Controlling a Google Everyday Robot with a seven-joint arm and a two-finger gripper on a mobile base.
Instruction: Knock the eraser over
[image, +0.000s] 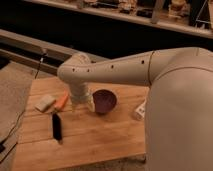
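The eraser (57, 126) is a slim black block on the left front part of the wooden table (100, 140). Its long side runs toward the front edge. I cannot tell whether it stands or lies flat. My gripper (84, 105) hangs from the pale arm (115, 67), which reaches in from the right. It points down at the table between the orange carrot-like piece (62, 101) and the purple bowl (104, 101). It is behind and to the right of the eraser and apart from it.
A pale cream flat block (45, 103) lies left of the carrot piece. A small white object (140, 110) sits right of the bowl, partly hidden by the robot's body (180, 115). A dark cable (15, 125) runs along the floor on the left.
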